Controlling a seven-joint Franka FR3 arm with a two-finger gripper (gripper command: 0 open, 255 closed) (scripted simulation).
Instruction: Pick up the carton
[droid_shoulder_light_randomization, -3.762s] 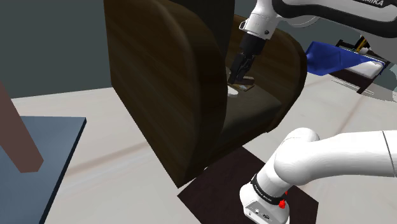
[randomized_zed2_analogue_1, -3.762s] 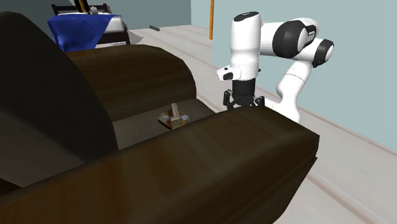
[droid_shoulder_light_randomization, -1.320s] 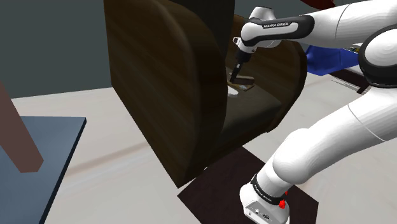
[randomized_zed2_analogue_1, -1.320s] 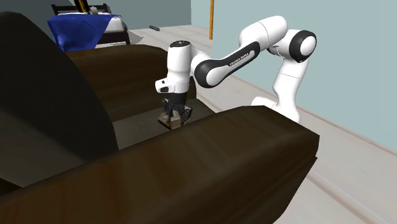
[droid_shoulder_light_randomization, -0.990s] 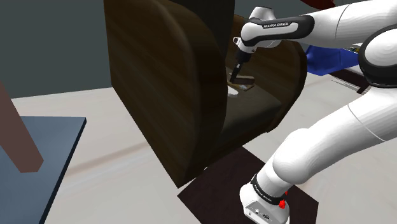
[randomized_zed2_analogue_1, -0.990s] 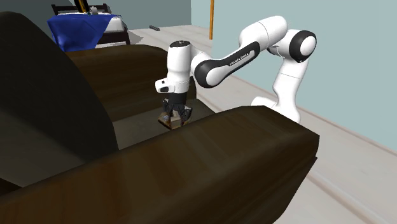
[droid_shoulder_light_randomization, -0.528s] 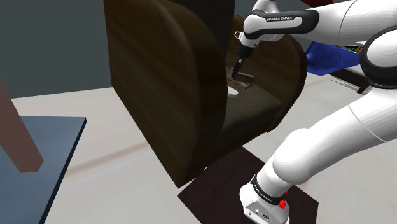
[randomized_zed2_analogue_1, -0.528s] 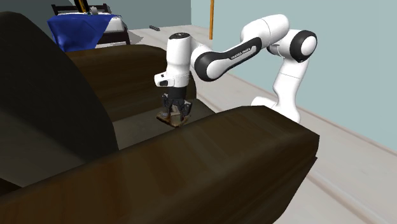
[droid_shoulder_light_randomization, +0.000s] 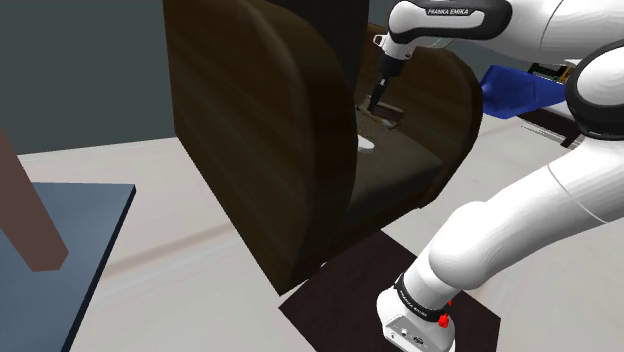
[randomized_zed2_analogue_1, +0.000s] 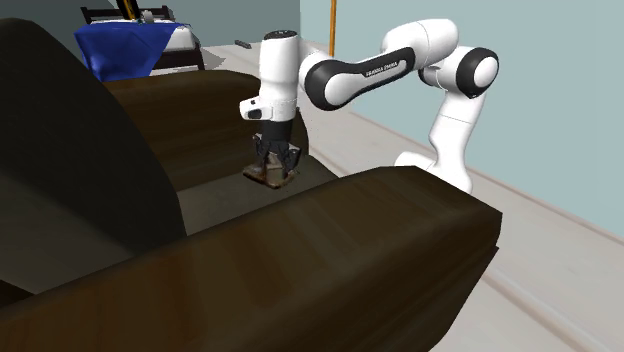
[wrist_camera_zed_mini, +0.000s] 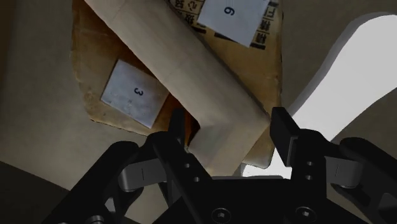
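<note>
We find the black two-finger gripper (wrist_camera_zed_mini: 229, 137) clamped on the brown cardboard carton (wrist_camera_zed_mini: 191, 70) with white numbered labels, above the dark brown sofa (droid_shoulder_light_randomization: 260, 130) seat, upper centre of the shoulder view.

Armchair seat (droid_shoulder_light_randomization: 395, 168): narrow channel between tall armrest (droid_shoulder_light_randomization: 260, 130) at shoulder view's left and lower armrest (droid_shoulder_light_randomization: 452, 85) at its right. Backrest (randomized_zed2_analogue_1: 70, 150) closes one end. Overhead open; gripper (randomized_zed2_analogue_1: 274, 165), clasping carton (wrist_camera_zed_mini: 191, 70), occupies the channel.
</note>
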